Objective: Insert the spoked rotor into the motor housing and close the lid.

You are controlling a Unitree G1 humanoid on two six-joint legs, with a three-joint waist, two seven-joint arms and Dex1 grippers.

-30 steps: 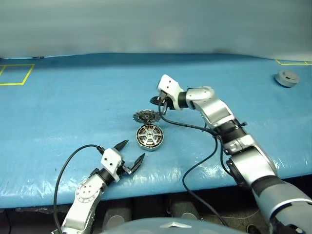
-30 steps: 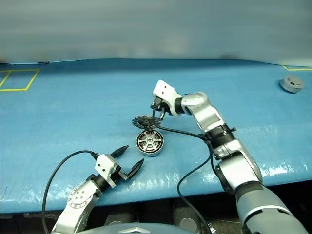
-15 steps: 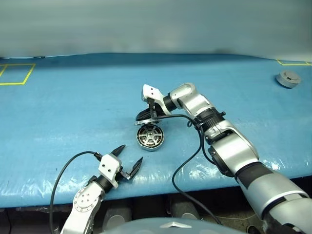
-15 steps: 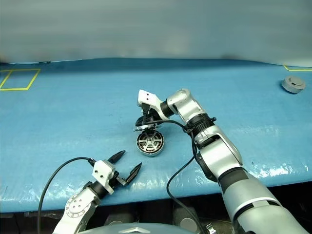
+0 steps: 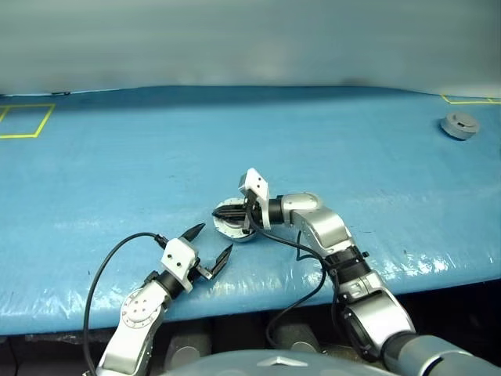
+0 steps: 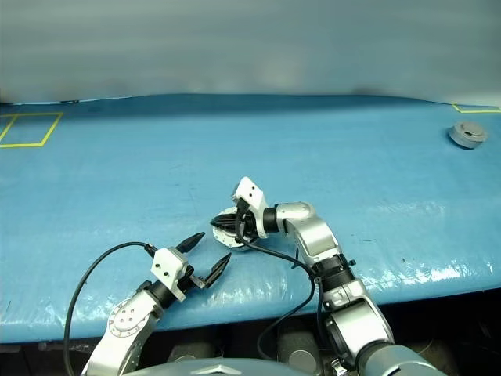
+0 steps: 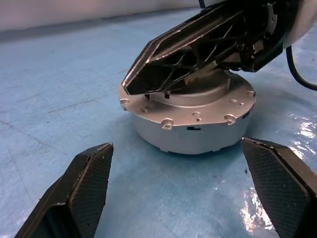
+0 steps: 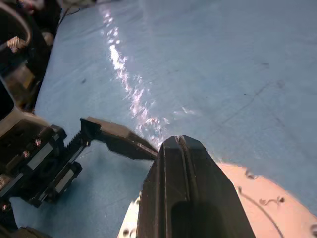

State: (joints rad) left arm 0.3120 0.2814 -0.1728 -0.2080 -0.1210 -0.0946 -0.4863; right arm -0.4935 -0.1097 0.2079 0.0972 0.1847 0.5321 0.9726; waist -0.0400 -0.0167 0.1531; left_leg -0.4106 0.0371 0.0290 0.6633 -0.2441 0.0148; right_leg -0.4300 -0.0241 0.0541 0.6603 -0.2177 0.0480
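Note:
The motor housing (image 7: 198,141) stands near the table's front edge, and the lid (image 7: 208,101) sits on top of it, plain grey face with raised middle upward. My right gripper (image 5: 221,211) is shut, and its black fingers (image 7: 183,59) lie across the lid's top, pointing left. In the right wrist view the shut fingers (image 8: 185,193) cover part of the pale lid (image 8: 262,203). My left gripper (image 5: 213,240) stands open just in front of the housing, level with it, its fingers (image 7: 79,188) wide to either side with nothing between. The spoked rotor is hidden.
The blue table cover (image 5: 117,172) stretches wide on all sides. A small round grey part (image 5: 459,125) lies at the far right. Yellow tape marks (image 5: 27,119) a square at the far left. A black cable (image 5: 305,274) hangs from my right arm over the front edge.
My right gripper came back toward me and down, from beyond the housing to lying over it. The lid that lay just behind the housing now sits on top. The left gripper stayed put.

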